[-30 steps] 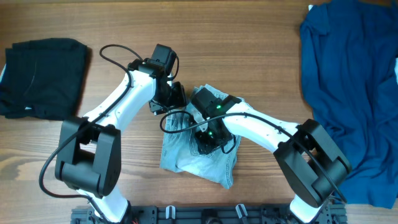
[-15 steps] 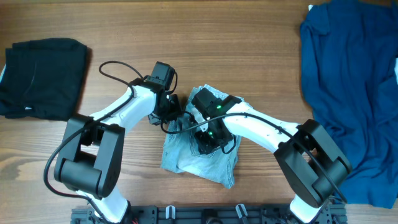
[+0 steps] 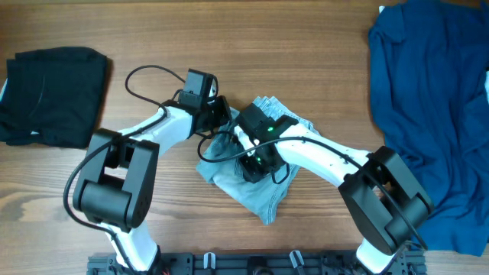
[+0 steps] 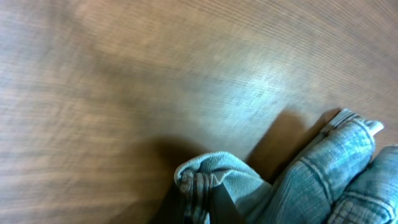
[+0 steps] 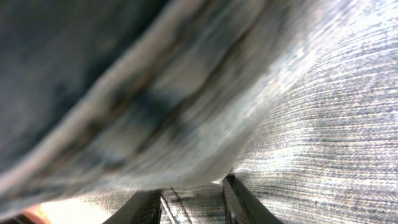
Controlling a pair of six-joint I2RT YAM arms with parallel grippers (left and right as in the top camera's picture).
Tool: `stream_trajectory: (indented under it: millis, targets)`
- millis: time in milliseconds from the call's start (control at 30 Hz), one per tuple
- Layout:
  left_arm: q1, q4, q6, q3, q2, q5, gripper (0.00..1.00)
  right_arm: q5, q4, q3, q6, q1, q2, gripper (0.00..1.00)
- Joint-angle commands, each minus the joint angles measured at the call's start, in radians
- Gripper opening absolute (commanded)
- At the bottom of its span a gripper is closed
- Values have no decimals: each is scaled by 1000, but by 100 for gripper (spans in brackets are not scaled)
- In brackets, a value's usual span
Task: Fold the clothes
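Pale denim shorts on wooden table

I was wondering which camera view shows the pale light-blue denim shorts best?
The overhead view: it shows the pale light-blue denim shorts nearly whole, crumpled on the wooden table. The left wrist view catches only a bunched edge, and the right wrist view is a blurred close-up of a seam.

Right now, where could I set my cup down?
Bare table runs along the far side, between the black garment and the dark-blue garment; more lies between the black garment and the near edge. The middle is crowded: left arm and right arm over the denim shorts.
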Motion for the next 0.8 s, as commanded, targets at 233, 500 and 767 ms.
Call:
stream_trajectory:
  millis: [233, 500, 767]
  targets:
    - [141, 325, -12, 26, 50, -134, 4, 45, -49, -46, -85, 79, 23, 35]
    - [165, 359, -2, 26, 50, -159, 4, 60, -154, -51, -67, 80, 23, 35]
    - [171, 219, 164, 27, -4, 23, 90, 190, -115, 56, 38, 60, -31, 41]
